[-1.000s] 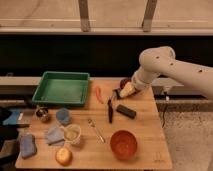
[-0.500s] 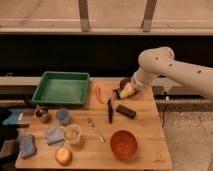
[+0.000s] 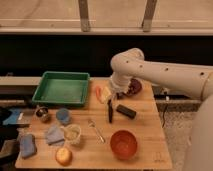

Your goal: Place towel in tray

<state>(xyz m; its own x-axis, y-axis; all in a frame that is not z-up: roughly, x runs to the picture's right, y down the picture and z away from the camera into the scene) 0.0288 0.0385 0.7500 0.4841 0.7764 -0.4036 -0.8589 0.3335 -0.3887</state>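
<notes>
The towel, a small pale blue-grey cloth, lies flat near the table's front left, beside the cream cup. The green tray stands at the back left, with nothing visible inside. My gripper hangs well above the back middle of the table, just right of the tray's right rim and well behind the towel. It is open and holds nothing.
A dark blue sponge lies left of the towel, and a blue cup and small metal cup stand behind it. Also present are a fork, an orange bowl, a fruit, a black block and a dark plate.
My arm has swung left, bringing the gripper closer to the tray's right side. The towel and the other objects have not moved.
</notes>
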